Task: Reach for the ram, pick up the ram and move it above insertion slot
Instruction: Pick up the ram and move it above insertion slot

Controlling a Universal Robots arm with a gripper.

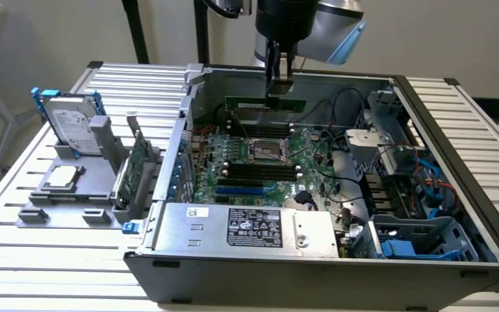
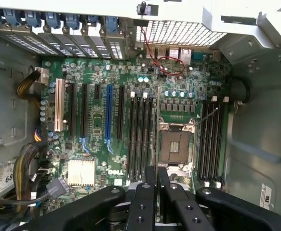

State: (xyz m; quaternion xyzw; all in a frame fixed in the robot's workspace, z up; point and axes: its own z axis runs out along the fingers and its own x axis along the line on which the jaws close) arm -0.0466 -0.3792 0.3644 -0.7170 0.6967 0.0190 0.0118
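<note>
I see the gripper point(image 1: 279, 88) clenched on the ram point(image 1: 265, 103), holding it above the motherboard point(image 1: 262, 156) inside the open case point(image 1: 319, 266).

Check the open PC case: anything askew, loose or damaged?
Nothing stands out. The gripper holds the ram level over the motherboard, near the case's far wall. The CPU socket is empty and open. The hard drive stands upright in its holder outside the case.

Soft even light, dim shadowed case interior
</note>
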